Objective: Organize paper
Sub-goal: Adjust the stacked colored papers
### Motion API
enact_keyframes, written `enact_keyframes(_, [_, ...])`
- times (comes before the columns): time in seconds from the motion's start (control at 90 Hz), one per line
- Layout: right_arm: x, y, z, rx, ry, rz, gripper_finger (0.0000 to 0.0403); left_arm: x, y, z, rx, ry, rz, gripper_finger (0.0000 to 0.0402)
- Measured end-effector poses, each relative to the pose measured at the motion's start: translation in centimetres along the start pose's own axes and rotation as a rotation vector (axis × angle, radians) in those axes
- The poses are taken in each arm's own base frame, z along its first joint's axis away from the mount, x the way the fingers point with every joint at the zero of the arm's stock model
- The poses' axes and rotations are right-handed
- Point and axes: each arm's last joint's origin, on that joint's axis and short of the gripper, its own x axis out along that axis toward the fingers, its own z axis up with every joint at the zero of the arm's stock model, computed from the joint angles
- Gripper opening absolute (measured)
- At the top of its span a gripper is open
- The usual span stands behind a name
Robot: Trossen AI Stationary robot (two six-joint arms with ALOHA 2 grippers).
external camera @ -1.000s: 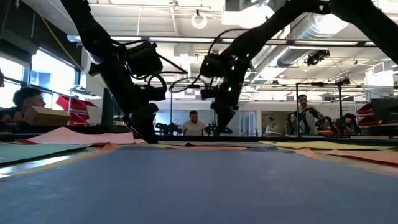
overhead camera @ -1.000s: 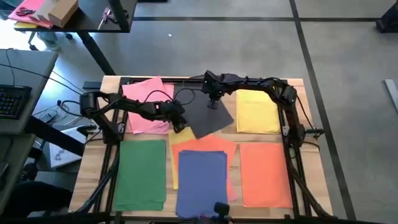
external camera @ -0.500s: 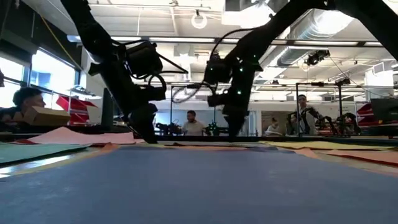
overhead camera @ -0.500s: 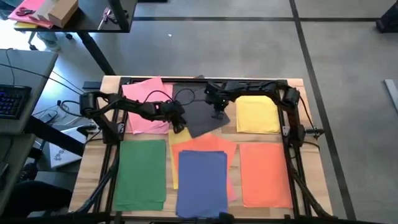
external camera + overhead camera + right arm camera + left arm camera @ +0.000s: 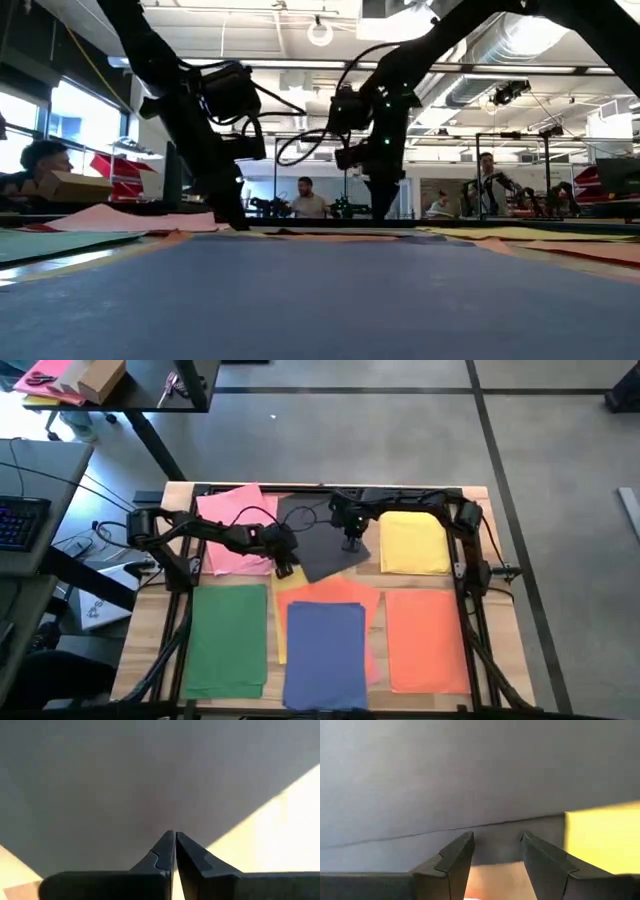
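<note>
1. The dark grey sheet (image 5: 322, 540) lies skewed at the table's 12 o'clock, between the pink sheet (image 5: 232, 530) at 10 o'clock and the yellow sheet (image 5: 413, 540) at 2 o'clock. Its lower corner overlaps the orange sheet (image 5: 330, 592) at centre.
2. The right gripper (image 5: 352, 542) presses its tip onto the grey sheet's 3 o'clock edge. The right wrist view shows its fingers (image 5: 165, 851) closed together with nothing between them.
3. The left gripper (image 5: 284, 563) sits at the sheet's 8 o'clock corner. Its fingers (image 5: 455, 857) are apart, straddling the sheet's edge without clamping it.
4. The step in hand looks like squaring the grey sheet. It would likely go best if the right tip kept light downward pressure as a pivot while the left slid or pinched the corner slowly, so the thin paper neither buckles nor drags the orange sheet beneath.
5. The wooden table (image 5: 175, 495) also carries a green sheet (image 5: 228, 638) at 7 o'clock, a blue sheet (image 5: 326, 655) at 6 o'clock and another orange sheet (image 5: 427, 638) at 5 o'clock.
6. The low view shows an open workshop with people (image 5: 300, 198) seated far behind, and the high view a keyboard (image 5: 20, 520) on a side desk.
</note>
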Motion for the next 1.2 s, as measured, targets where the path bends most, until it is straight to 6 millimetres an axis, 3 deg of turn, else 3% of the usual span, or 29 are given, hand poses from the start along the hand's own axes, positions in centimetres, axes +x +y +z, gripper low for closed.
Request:
enact_keyframes(0.3, [0.2,0.1,2.1,-0.015,-0.233,-0.085,0.0,-0.1,-0.8,0.0,0.077,-0.004,-0.011,0.0156])
enact_keyframes(0.478, [-1.6,0.4,1.3,-0.018,-0.065,-0.054,0.0,-0.1,-1.2,0.0,0.102,-0.003,-0.018,0.0156])
enact_keyframes(0.611, [-1.2,1.4,-0.1,0.002,0.052,0.044,0.0,-0.2,-1.6,0.0,0.147,-0.002,-0.046,0.0156])
enact_keyframes(0.811, [0.6,2.8,0.8,-0.036,-0.105,0.029,0.0,-0.2,-1.7,0.0,0.177,-0.006,-0.044,0.0156])
enact_keyframes(1.022, [0.9,3.0,1.9,-0.036,-0.232,0.013,0.0,-0.4,-1.7,0.1,0.185,-0.014,-0.017,0.0156])
enact_keyframes(1.2, [0.5,2.5,2.0,-0.038,-0.254,-0.014,0.0,-2.5,-1.4,0.0,0.181,-0.014,0.006,0.0156])
